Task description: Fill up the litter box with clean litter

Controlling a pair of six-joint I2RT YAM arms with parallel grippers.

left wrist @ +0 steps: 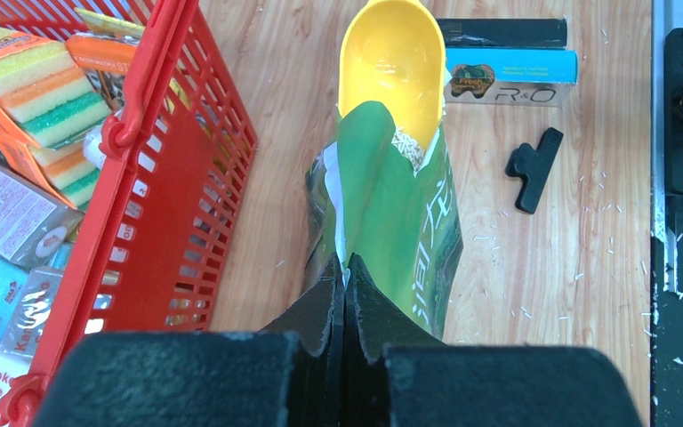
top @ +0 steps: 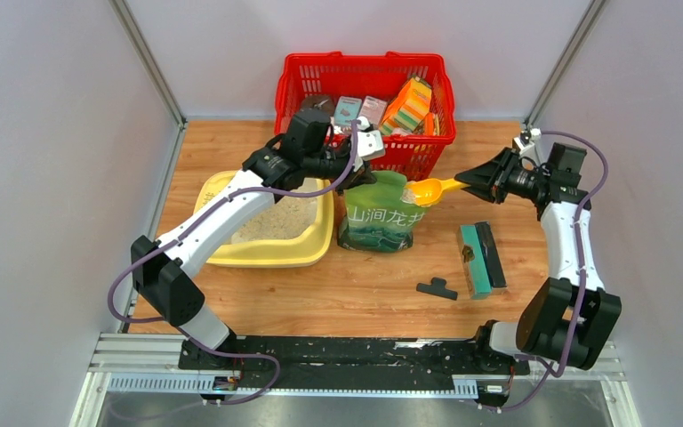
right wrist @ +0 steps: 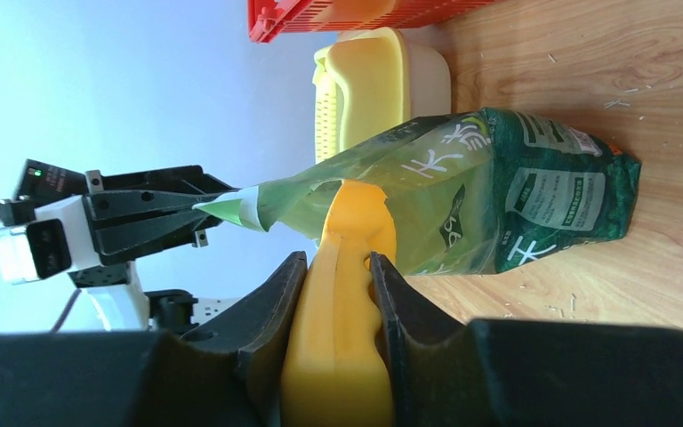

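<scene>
The pale-yellow litter box (top: 267, 256) sits at the left of the table with a layer of beige litter (top: 276, 218) in it; it also shows in the right wrist view (right wrist: 365, 89). A green bag (top: 382, 213) stands upright to its right. My left gripper (left wrist: 345, 267) is shut on the bag's top edge and holds the mouth open; grains show inside the bag (left wrist: 409, 147). My right gripper (right wrist: 338, 262) is shut on the handle of the yellow-orange scoop (right wrist: 351, 231). The scoop's bowl (left wrist: 391, 62) sits at the bag's mouth and looks empty.
A red mesh basket (top: 365, 98) with sponges and packets stands at the back, close behind the bag. A teal and black box (top: 482, 258) and a black clip (top: 437, 288) lie at the front right. Loose grains are scattered over the wood.
</scene>
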